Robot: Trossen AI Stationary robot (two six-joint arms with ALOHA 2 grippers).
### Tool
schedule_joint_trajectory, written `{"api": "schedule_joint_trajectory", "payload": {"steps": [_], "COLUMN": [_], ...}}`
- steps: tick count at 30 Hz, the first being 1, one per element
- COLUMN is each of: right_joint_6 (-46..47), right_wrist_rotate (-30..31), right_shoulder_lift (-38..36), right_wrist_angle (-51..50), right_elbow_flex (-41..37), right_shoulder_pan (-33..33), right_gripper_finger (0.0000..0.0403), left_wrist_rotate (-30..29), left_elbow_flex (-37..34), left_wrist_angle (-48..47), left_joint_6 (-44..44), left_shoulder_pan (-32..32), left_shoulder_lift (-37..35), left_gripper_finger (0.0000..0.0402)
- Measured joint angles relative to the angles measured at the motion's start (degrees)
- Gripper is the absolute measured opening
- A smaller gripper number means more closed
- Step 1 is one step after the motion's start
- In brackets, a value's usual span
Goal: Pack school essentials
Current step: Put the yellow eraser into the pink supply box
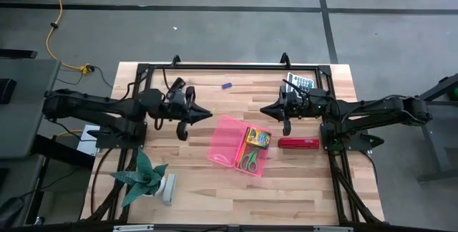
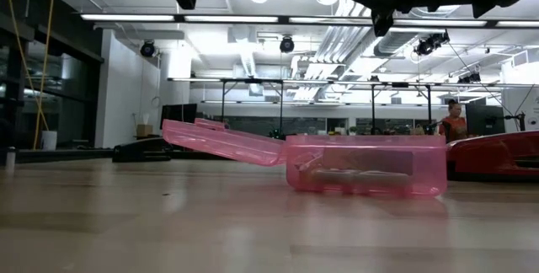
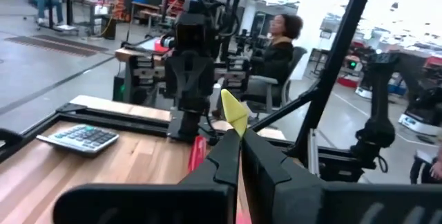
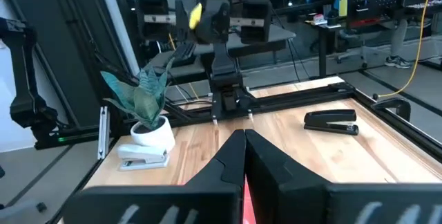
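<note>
On the desk [image 1: 215,196] the pink case [image 1: 240,147] lies open near the middle, lid folded out flat toward the left arm. Inside the tray sit the crayon box [image 1: 257,137] and the scissors [image 1: 248,160], so part of the packing looks done. I cannot tell if pencils or erasers are in it. A small blue thing [image 1: 227,85], maybe an eraser, lies apart farther back. The lid is not yet closed. Both arms hover above the desk: left gripper [image 1: 207,114] and right gripper [image 1: 263,108], jaws pressed together, the left holding a small yellow thing, the right nothing.
</note>
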Motion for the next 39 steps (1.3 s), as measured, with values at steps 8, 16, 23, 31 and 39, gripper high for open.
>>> {"api": "schedule_joint_trajectory", "payload": {"steps": [8, 16, 23, 31, 39], "right_joint_6": [0.03, 0.04, 0.02, -0.05, -0.17], "right_wrist_rotate": [-0.04, -0.04, -0.02, 0.35, 0.37], "right_shoulder_lift": [0.0, 0.0, 0.0, 0.0, 0.02], "right_wrist_angle": [0.02, 0.0, 0.0, 0.0, -0.22], "right_elbow_flex": [0.0, 0.0, 0.0, 0.0, 0.0], "right_shoulder_pan": [0.0, 0.0, 0.0, -0.02, -0.02], "right_gripper_finger": [0.0, 0.0, 0.0, 0.0, 0.0], "left_wrist_rotate": [0.28, -0.29, 1.07, 1.57, 1.61], "left_elbow_flex": [-0.02, 0.59, 13.1, 27.49, 35.65], "left_wrist_angle": [-0.08, -1.61, -16.42, -22.87, -23.08], "left_joint_6": [0.0, -0.86, -0.43, 2.47, 2.49], "left_shoulder_pan": [0.02, -0.06, -2.11, -4.76, -6.38], "left_shoulder_lift": [1.53, 2.22, 17.37, 40.13, 54.64], "left_gripper_finger": [0.0, 0.0, 0.0, 0.0, 0.0]}}
